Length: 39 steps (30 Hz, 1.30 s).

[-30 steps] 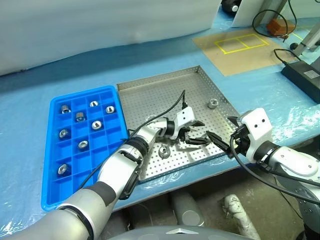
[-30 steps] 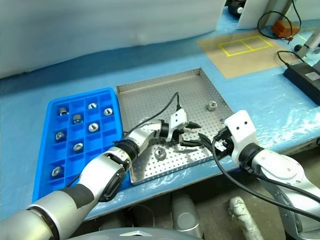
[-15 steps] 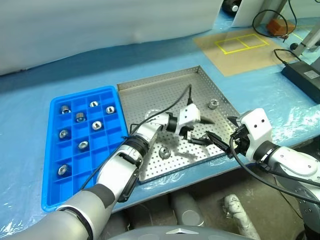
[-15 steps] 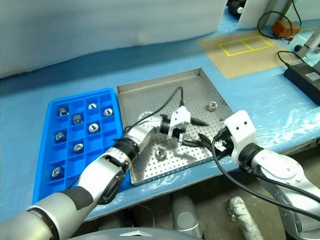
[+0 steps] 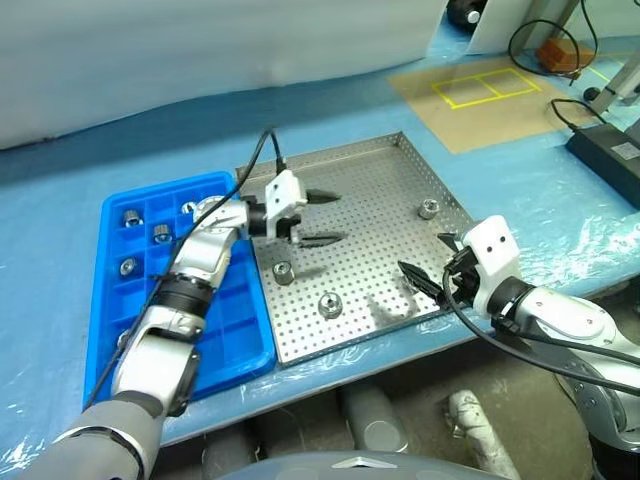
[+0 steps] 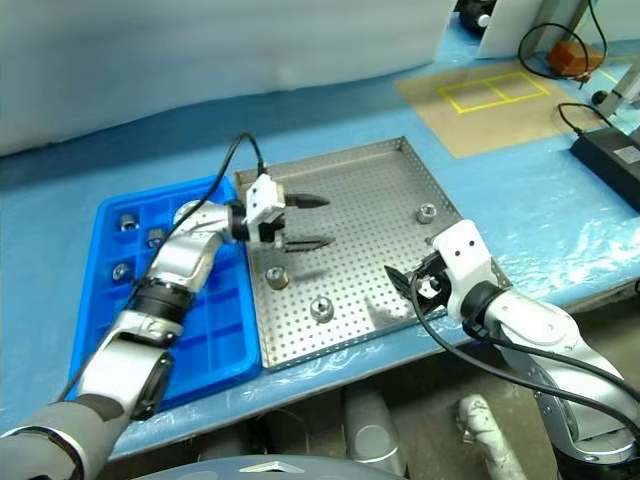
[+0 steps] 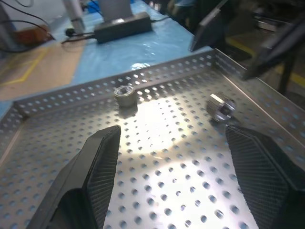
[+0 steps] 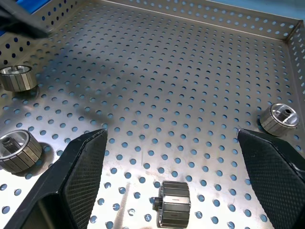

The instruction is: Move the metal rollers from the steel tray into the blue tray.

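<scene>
Shiny metal rollers (image 5: 329,305) lie on the steel tray (image 5: 390,165), and more sit in the squares of the blue tray (image 5: 115,300) beside it on the table (image 5: 520,180). The left end effector (image 5: 322,218) hangs over the steel tray's left side, fingers apart, holding nothing. The right end effector (image 5: 428,266) is by the tray's near right corner, spread wide and empty.
</scene>
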### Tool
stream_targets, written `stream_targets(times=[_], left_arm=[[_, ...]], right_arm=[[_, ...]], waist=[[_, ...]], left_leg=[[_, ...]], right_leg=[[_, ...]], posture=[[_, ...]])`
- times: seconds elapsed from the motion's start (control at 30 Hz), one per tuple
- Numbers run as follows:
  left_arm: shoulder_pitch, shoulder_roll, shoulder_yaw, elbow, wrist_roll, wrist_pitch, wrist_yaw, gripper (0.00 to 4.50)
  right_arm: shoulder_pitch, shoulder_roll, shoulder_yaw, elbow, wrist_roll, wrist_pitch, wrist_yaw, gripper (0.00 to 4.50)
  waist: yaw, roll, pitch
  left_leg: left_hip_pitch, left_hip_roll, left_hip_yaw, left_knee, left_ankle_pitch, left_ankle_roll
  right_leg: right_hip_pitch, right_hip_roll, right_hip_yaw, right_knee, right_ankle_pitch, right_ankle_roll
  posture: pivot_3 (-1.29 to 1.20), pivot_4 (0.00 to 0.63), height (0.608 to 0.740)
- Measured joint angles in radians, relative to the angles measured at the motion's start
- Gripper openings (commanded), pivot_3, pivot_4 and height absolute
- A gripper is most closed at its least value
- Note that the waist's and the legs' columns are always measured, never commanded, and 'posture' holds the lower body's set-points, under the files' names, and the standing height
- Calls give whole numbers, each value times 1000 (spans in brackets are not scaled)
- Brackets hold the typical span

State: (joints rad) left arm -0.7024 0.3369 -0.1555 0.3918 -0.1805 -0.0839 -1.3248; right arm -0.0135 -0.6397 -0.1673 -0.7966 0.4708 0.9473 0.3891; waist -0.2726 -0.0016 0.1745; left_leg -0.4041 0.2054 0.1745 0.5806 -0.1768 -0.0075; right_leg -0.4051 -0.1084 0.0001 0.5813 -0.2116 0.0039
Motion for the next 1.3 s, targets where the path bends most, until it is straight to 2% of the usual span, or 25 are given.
stream_targets(times=[0.17,0.3,0.47,0.53,0.6,0.97,1.3], left_arm=[[30,34,-44,-37,-55,5,-160,3677],[33,27,-81,-40,-60,-26,-214,3677],[33,9,-130,24,-22,-144,-246,3677],[33,-5,-151,54,-9,-182,-258,3677],[30,-19,-166,100,11,-228,-258,3677],[-84,-117,-209,392,164,-500,-127,3677],[-85,-92,-232,425,168,-549,-224,3677]], right_arm=[[0,1,4,0,3,-1,4,4500],[2,-12,-37,-16,85,14,62,4500],[25,-137,-137,-63,242,66,187,4500],[63,-236,-168,-82,296,89,256,4500],[75,-270,-178,-95,321,91,285,4500],[89,-270,-181,-100,321,84,206,4500],[111,-269,-181,-104,319,76,162,4500]], waist=[[28,0,0],[38,0,0],[42,1,0],[44,2,-1],[43,1,-1],[42,1,-1],[38,2,-2]], left_leg=[[2,0,0,1,0,0],[3,0,1,1,0,0],[4,0,1,1,0,0],[5,0,1,1,0,0],[5,0,1,1,0,-1],[4,0,1,3,0,0],[5,1,1,3,0,-1]], right_leg=[[2,-2,0,2,0,0],[2,-1,1,2,0,0],[3,-1,1,3,0,0],[4,-1,1,2,0,0],[5,-1,1,2,0,0],[4,-1,1,2,0,0],[4,-1,1,2,0,0]], posture=[[-635,150,740],[-647,150,740],[-662,150,740],[-663,150,740],[-662,150,740],[-678,150,740],[-689,150,740]])
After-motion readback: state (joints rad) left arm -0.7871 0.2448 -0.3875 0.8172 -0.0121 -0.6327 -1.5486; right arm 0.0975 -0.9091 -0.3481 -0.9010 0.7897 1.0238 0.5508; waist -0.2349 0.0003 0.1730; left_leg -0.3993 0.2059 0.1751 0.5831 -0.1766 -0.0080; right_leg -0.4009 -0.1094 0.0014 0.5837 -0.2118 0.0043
